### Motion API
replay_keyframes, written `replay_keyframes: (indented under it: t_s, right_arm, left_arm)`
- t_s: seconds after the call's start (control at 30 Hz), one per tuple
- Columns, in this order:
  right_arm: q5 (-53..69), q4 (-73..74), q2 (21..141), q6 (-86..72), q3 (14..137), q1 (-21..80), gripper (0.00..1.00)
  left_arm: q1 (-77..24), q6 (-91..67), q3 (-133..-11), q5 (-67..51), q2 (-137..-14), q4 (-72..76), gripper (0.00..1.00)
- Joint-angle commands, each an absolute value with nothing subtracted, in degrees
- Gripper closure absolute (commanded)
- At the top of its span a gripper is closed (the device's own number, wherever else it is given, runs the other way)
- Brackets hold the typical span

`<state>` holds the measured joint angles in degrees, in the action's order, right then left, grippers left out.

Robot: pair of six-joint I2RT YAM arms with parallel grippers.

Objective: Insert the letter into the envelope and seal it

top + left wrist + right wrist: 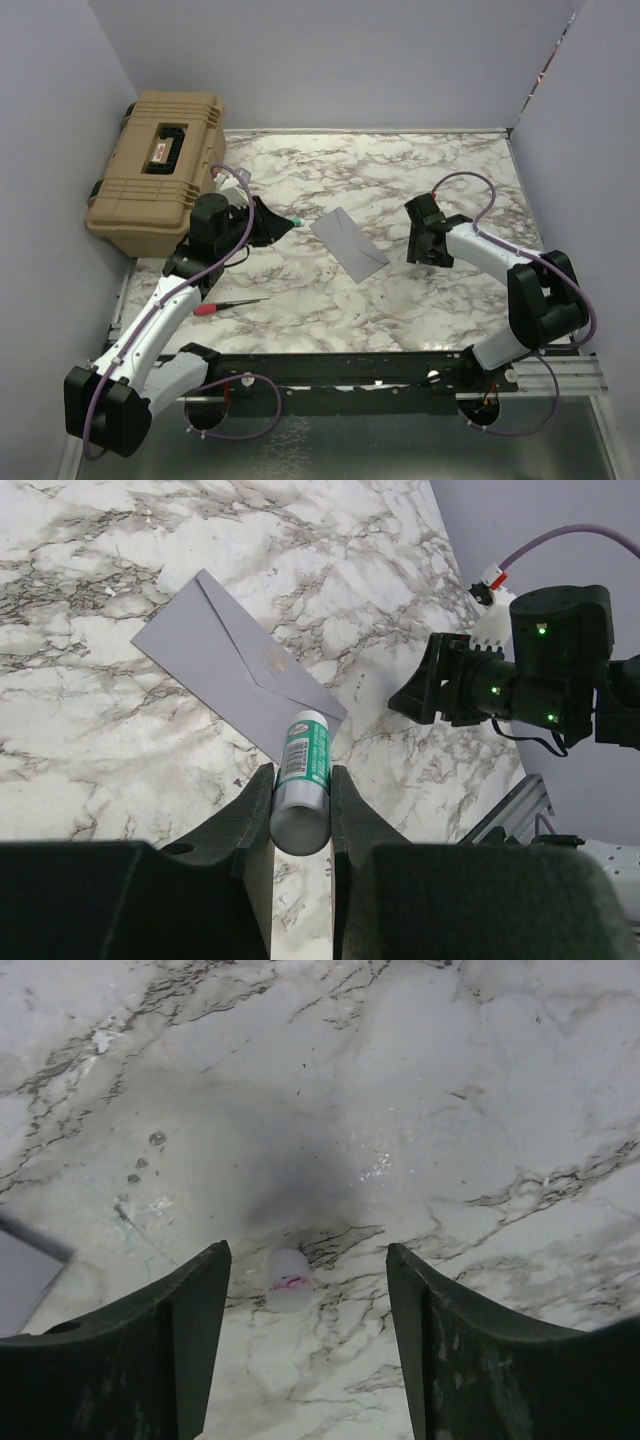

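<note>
Gripping glue (305,752) in my left pincer (300,776), right pincer (307,1257) apart over its cap (289,1280). No letter visible; envelope (348,243) mid-frame awaits sealing.

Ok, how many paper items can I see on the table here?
1: the grey-lilac envelope, lying flat in the middle of the marble table, flap folded down. No separate letter shows; one could be hidden inside the envelope.

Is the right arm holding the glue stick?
No, the glue stick is clamped between the left jaws, pointing toward the envelope.
</note>
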<state>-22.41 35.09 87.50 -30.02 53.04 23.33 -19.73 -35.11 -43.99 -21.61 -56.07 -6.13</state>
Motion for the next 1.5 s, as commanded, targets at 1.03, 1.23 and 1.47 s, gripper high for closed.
replay_keyframes:
  t_s: [1.03, 1.23, 1.47]
  right_arm:
    - [-13.4, 32.0, 88.1, -31.6, 48.5, 20.6, 0.92]
    - [-8.9, 31.7, 82.9, -31.2, 49.5, 20.6, 1.00]
    - [8.7, 26.0, 75.7, -32.9, 51.8, 20.6, 1.00]
  left_arm:
    - [-19.7, -37.2, -42.6, -22.8, -57.4, -4.8, 1.00]
    - [-19.7, -37.7, -43.1, -23.9, -57.3, -4.7, 1.00]
    - [-19.7, -39.3, -44.0, -26.9, -57.9, -2.9, 1.00]
